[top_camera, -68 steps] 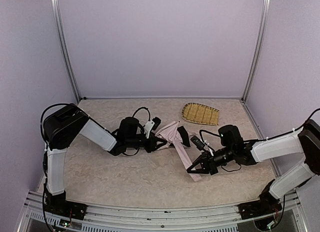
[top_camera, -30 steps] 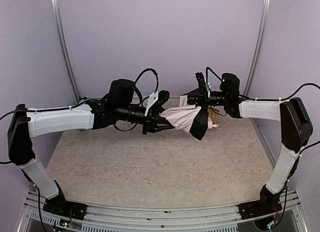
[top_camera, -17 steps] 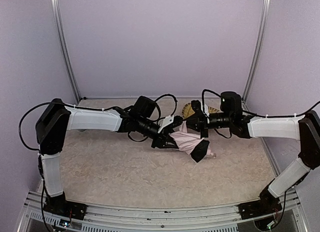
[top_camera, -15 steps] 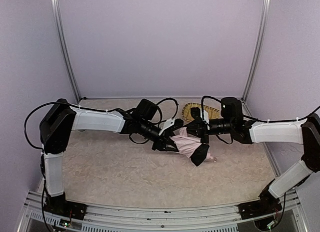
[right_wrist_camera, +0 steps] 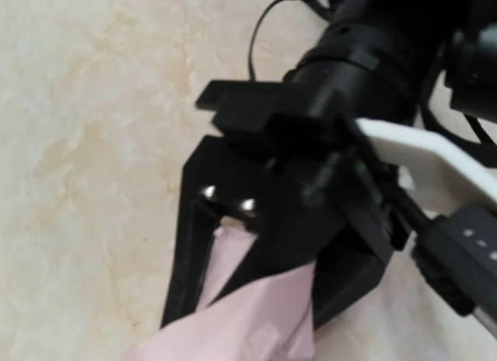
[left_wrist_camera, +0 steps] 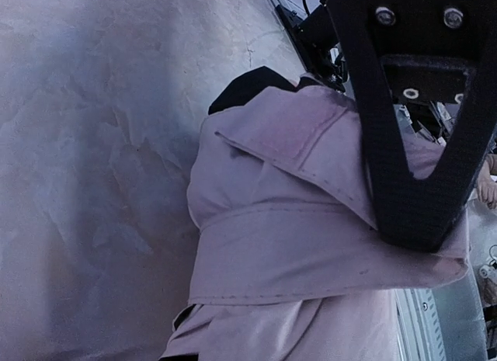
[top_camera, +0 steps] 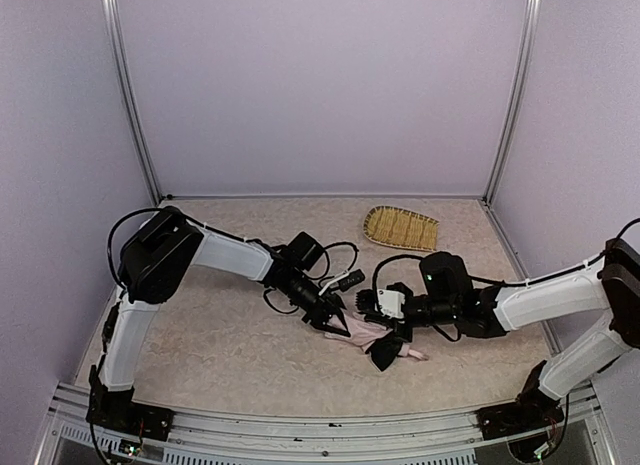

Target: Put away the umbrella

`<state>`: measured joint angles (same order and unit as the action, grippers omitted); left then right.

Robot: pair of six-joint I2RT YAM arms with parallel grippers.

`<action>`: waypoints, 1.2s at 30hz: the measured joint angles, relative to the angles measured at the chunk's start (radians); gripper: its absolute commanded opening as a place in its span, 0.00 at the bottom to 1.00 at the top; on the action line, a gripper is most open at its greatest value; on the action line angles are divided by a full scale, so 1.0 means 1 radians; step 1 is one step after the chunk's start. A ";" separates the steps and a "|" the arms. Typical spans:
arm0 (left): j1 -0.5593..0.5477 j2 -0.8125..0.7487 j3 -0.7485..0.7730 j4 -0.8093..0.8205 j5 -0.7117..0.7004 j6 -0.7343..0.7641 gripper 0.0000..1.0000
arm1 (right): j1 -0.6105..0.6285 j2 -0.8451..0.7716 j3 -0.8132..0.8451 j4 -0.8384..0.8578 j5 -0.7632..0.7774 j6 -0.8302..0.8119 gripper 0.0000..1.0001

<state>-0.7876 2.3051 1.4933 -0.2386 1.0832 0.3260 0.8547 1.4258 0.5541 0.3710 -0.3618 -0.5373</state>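
Note:
The umbrella [top_camera: 362, 331] lies bundled on the table, right of centre near the front. Its pale pink canopy is crumpled, a black lining flap [top_camera: 384, 354] shows, and the small pink handle [top_camera: 415, 355] points right. My left gripper [top_camera: 338, 323] is shut on the canopy's left end. The right wrist view shows the left gripper's black fingers [right_wrist_camera: 186, 260] with pink cloth [right_wrist_camera: 256, 322] between them. My right gripper [top_camera: 374, 323] is shut on the canopy from the right; its own fingers are out of its wrist view. Pink canopy [left_wrist_camera: 295, 252] fills the left wrist view, and a black finger [left_wrist_camera: 411, 159] lies over it.
A woven bamboo tray [top_camera: 400, 227] sits at the back right of the marbled tabletop [top_camera: 220, 355]. Lilac walls close the back and both sides. A metal rail [top_camera: 300, 425] runs along the front edge. Cables loop off both wrists.
Both arms have come down and toward the front, bringing the umbrella from mid-air near the back to the table surface. Both grips have held throughout.

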 measured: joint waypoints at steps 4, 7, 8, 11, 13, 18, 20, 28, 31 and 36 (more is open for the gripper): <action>0.012 0.006 0.000 0.003 0.012 -0.040 0.00 | 0.018 0.035 0.000 0.031 0.034 -0.024 0.00; 0.025 0.025 -0.002 0.031 0.032 -0.070 0.00 | 0.023 0.085 0.001 0.080 0.054 -0.037 0.00; 0.029 0.026 -0.003 0.034 0.035 -0.074 0.00 | 0.027 0.101 0.001 0.098 0.064 -0.043 0.00; 0.040 0.026 -0.039 0.095 0.043 -0.091 0.09 | 0.036 0.131 0.001 0.133 0.089 -0.075 0.00; 0.043 0.024 -0.066 0.144 0.050 -0.100 0.14 | 0.047 0.142 0.001 0.140 0.107 -0.100 0.00; 0.043 0.011 -0.101 0.209 0.042 -0.122 0.36 | 0.086 0.159 0.001 0.152 0.187 -0.158 0.00; 0.043 -0.010 -0.132 0.243 0.019 -0.127 0.45 | 0.100 0.175 0.001 0.169 0.213 -0.170 0.00; 0.054 -0.105 -0.277 0.348 -0.082 -0.033 0.61 | 0.134 0.199 -0.018 0.226 0.246 -0.199 0.00; 0.050 -0.118 -0.296 0.350 -0.097 0.045 0.64 | 0.134 0.201 -0.018 0.228 0.246 -0.208 0.00; 0.058 -0.174 -0.353 0.333 -0.127 0.149 0.65 | 0.142 0.205 -0.023 0.232 0.235 -0.211 0.00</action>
<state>-0.7296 2.1307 1.1404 0.0948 0.9558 0.4747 0.9962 1.6310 0.5312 0.6029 -0.1268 -0.7479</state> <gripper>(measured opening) 0.644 0.005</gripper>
